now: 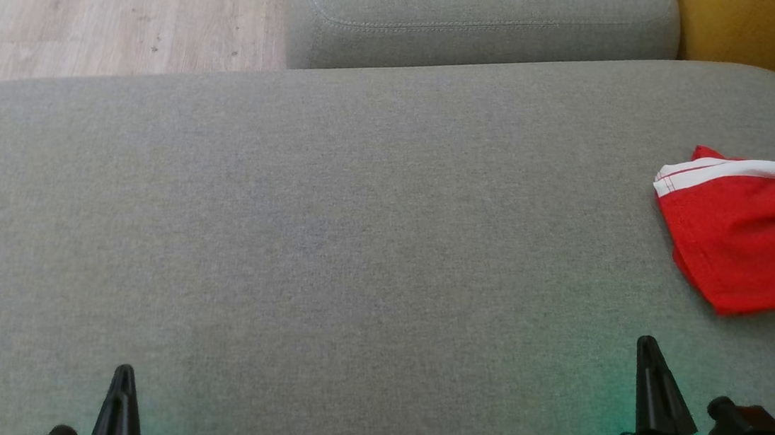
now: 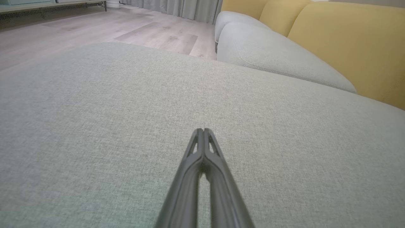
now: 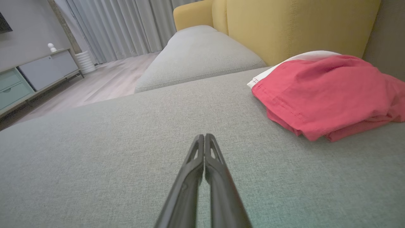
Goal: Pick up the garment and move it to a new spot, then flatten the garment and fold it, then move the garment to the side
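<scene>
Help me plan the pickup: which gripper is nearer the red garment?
The right gripper, at the head view's lower right, with the garment ahead of it; the left gripper is far across the cushion.

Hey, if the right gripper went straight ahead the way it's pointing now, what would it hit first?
Most likely the bare gray seat cushion; the shut right gripper points low along it. The red garment lies right of that line and looks missed, though the margin is hard to judge.
</scene>
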You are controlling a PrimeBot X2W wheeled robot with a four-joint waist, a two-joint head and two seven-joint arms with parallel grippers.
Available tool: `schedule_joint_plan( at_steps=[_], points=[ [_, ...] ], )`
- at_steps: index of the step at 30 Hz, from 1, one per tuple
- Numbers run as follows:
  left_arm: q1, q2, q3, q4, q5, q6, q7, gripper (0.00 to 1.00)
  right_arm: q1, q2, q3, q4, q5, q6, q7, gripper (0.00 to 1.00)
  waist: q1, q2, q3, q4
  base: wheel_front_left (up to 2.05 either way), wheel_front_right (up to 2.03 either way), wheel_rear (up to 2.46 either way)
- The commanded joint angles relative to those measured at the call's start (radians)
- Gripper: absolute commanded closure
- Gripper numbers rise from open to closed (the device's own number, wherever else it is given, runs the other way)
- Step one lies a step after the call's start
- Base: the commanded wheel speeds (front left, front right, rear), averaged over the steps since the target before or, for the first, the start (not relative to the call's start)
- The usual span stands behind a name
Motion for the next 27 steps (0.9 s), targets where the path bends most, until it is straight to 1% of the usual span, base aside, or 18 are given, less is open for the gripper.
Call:
schedule_joint_plan(
  at_steps=[1, 27],
  points=[
    [-0.030, 0.002, 0.013, -0.029, -0.021, -0.005, 0.003, 1.00, -0.040, -0.010, -0.003, -0.030, 0.027, 0.001, 0.002, 1.00, 0.0000, 0.0000, 0.000, 0.000, 0.00, 0.00, 0.00],
    [-0.090, 0.002, 0.036, -0.032, -0.332, -0.025, 0.081, 1.00, -0.077, -0.022, -0.015, -0.033, 0.383, 0.003, 0.067, 1.00, 0.0000, 0.0000, -0.007, 0.013, 0.00, 0.00, 0.00]
  ],
)
